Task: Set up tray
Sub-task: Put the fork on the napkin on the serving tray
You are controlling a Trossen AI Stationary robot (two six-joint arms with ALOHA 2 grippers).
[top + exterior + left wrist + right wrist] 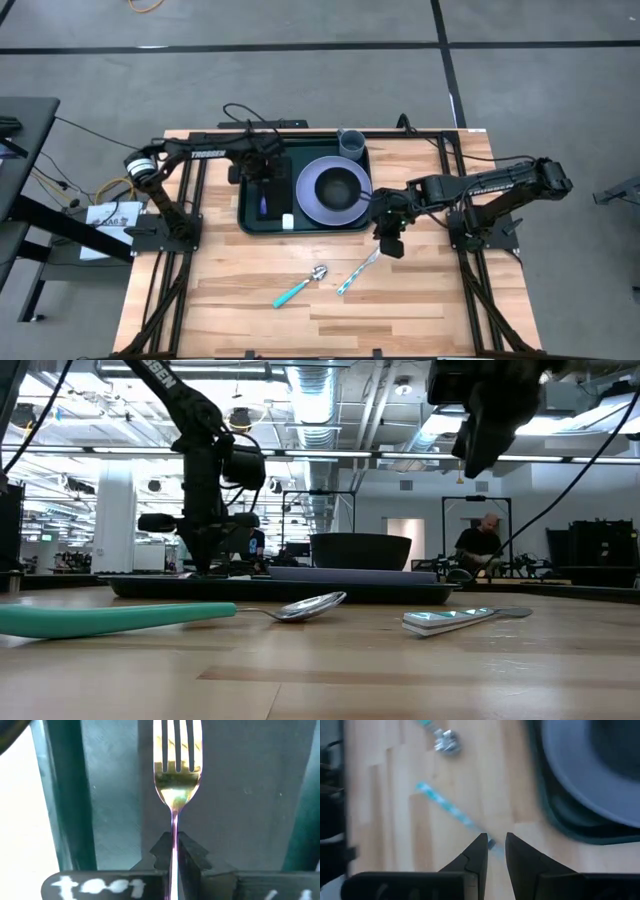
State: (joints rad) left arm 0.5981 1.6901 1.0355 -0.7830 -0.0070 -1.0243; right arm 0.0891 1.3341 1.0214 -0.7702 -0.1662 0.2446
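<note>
The dark green tray point(247, 226) lies in the middle of the table. It holds a grey-purple plate point(312, 205) with a black bowl point(342, 185) on it, and a grey cup point(350, 145) in its far right corner. My left gripper point(265, 182) is low over the tray's left part, shut on a shiny fork point(177, 775) above a flat dark rectangle point(240, 795). My right gripper point(388, 238) hovers high over the table just right of the tray, with its fingers a little apart and nothing between them. Below it lies a teal-handled knife point(447, 807). My left gripper pinches the fork's thin neck point(174, 827), just behind the tines, between its two fingers. The fingers run along the fork, and the tines stick out past the fingertips toward the table's far edge. I cannot tell whether the fork rests on the dark rectangle.
A teal-handled spoon point(300, 288) and the knife point(358, 272) lie on the bare wood near of the tray. A small white object point(288, 221) sits in the tray by its near rim. Black frames run along both table sides. A person point(487, 545) sits far behind the table.
</note>
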